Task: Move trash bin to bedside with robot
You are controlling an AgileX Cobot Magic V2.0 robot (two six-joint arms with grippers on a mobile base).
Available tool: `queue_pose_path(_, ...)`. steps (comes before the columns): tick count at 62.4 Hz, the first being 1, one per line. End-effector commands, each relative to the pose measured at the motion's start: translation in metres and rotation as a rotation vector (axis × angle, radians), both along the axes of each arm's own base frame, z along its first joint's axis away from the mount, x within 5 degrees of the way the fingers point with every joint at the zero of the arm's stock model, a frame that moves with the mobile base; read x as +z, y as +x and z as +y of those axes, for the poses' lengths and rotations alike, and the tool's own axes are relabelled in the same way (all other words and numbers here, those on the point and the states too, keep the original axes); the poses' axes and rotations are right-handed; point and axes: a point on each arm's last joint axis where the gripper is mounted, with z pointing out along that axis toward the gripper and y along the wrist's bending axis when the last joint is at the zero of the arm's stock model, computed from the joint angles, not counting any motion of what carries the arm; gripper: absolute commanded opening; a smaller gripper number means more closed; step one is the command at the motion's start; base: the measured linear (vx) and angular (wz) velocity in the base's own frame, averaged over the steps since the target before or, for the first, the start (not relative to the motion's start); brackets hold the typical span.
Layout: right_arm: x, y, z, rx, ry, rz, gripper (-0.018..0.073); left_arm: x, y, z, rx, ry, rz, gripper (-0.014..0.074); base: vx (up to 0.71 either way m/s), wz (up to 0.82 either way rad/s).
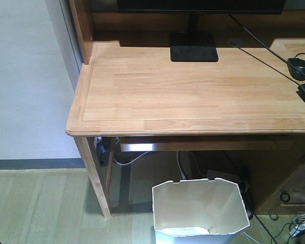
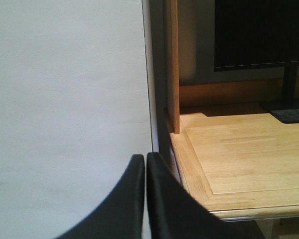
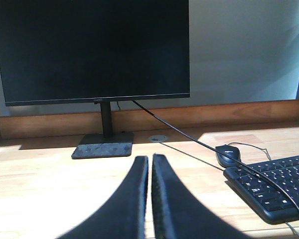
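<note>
Left hand (image 2: 145,159): hovering beside the tabletop's (image 1: 193,96) left corner, facing the wall (image 2: 65,74); fingers pressing together, gripping nothing.
Right hand (image 3: 149,160): hovering in front of the desk, pointing at the monitor (image 3: 89,50); fingers pressing together, gripping nothing.
Count: one bin (image 1: 193,203), one monitor, one mouse (image 3: 228,155), one keyboard (image 3: 274,186).
Bin: standing upright on the floor (image 1: 40,203) below the tabletop's front edge, showing only white inner walls.

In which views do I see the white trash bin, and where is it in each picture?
Front view: the trash bin stands at the bottom, right of centre, on the floor below the desk.
Left wrist view: not in it.
Right wrist view: not in it.
Shared landmark: the black monitor base.
</note>
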Motion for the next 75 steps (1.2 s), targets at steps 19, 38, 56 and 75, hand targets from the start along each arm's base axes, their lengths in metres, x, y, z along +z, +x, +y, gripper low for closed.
queue_pose_path(19, 0.0069, -0.0016, 0.0, -0.002, -0.007, -0.083, -0.0008, 0.0035, -0.0007, -0.0005, -0.009, -0.022, -0.077, -0.0006, 0.0, 0.0)
queue_pose_path(38, 0.0069, -0.0016, 0.0, -0.002, -0.007, -0.083, -0.0008, 0.0035, -0.0007, -0.0005, -0.009, -0.022, -0.077, -0.0006, 0.0, 0.0)
queue_pose_path(56, 0.007, -0.0016, 0.0, -0.002, -0.007, -0.084, -0.0008, 0.0035, -0.0007, -0.0005, -0.009, -0.022, -0.077, -0.0006, 0.0, 0.0)
queue_pose_path(75, 0.0107, -0.0022, 0.0, -0.005, -0.042, -0.09, -0.0008, 0.0035, -0.0007, -0.0005, -0.009, -0.022, -0.077, -0.0006, 0.0, 0.0)
